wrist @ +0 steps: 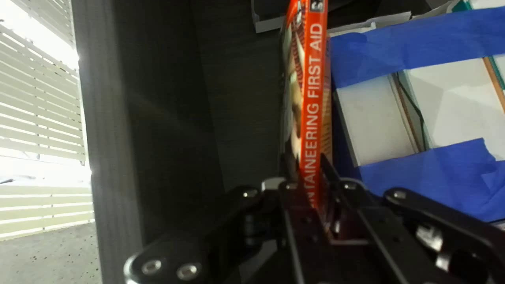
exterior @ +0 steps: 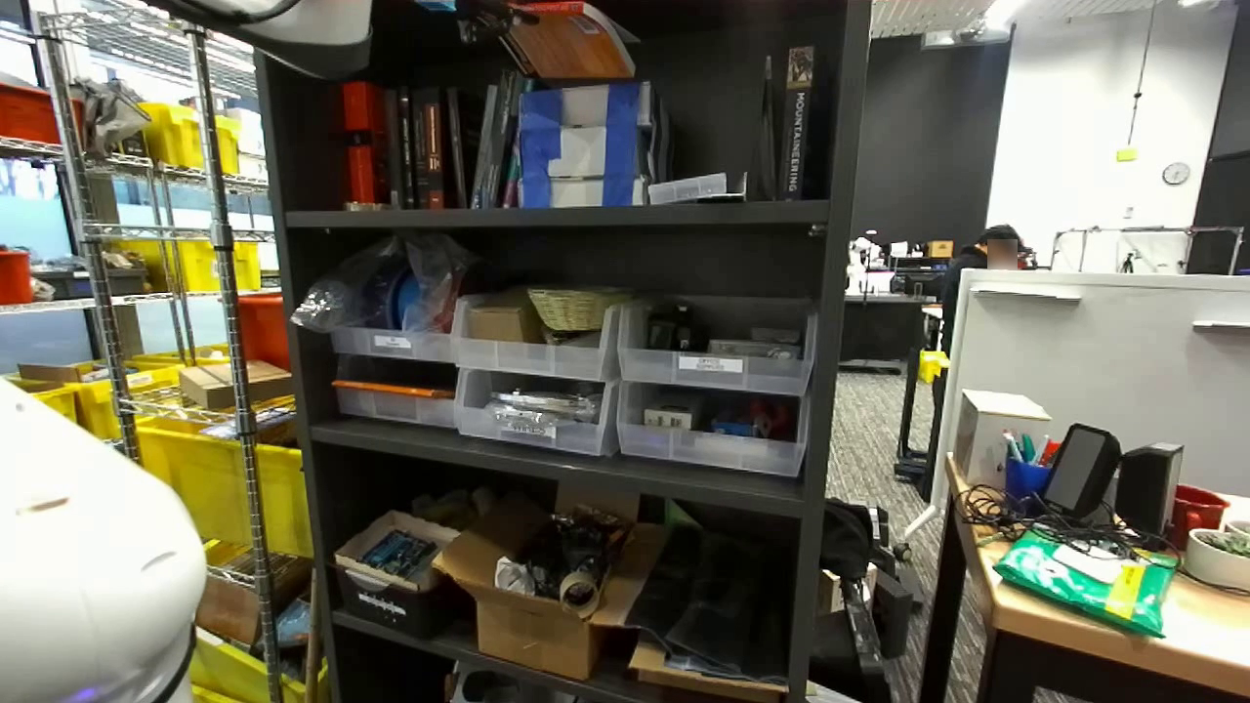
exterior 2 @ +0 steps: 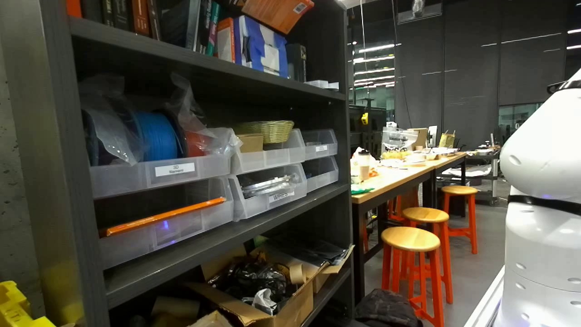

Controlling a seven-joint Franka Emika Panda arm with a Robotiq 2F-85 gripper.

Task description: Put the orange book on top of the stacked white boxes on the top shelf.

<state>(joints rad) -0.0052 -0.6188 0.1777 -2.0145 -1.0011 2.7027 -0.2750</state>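
The orange book (exterior: 576,44) is held tilted just above the stacked white boxes (exterior: 583,151), which stand on the top shelf (exterior: 439,218). In an exterior view the book (exterior 2: 278,12) also shows above the stack (exterior 2: 271,59). I cannot tell whether book and stack touch. In the wrist view the book's spine (wrist: 312,98) lies between the fingers of my gripper (wrist: 309,171), which is shut on it. The stack (wrist: 375,126), banded in blue, shows to the right of the book there. The gripper (exterior: 493,20) is partly cut off at the top in an exterior view.
Dark upright books (exterior: 430,146) stand beside the stack. A small clear tray (exterior: 688,187) and the upright Mountaineering book (exterior: 799,127) are on its other side. A dark board edge (wrist: 106,138) of the unit runs along the wrist view's left. Clear-grey bins (exterior: 542,342) fill the board below.
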